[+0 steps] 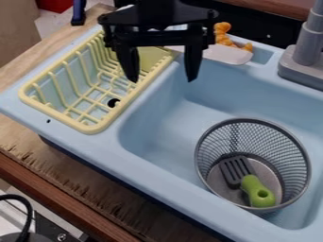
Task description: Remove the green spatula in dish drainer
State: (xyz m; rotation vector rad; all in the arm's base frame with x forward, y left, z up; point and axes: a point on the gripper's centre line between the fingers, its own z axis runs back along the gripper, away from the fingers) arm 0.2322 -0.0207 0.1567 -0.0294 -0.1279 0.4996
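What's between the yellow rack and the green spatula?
The camera view shows the sink's blue rim, then some blue basin, then the side of the wire basket that the spatula sits in.

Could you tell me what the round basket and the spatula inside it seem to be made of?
The basket looks like grey metal mesh, judging by its see-through wall and smooth rim. The spatula seems plastic, perhaps partly silicone, with a matte dark slotted head and a smooth green handle.

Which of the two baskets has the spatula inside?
The round grey mesh basket inside the basin; the other, the yellow drainer, is rectangular and beside it.
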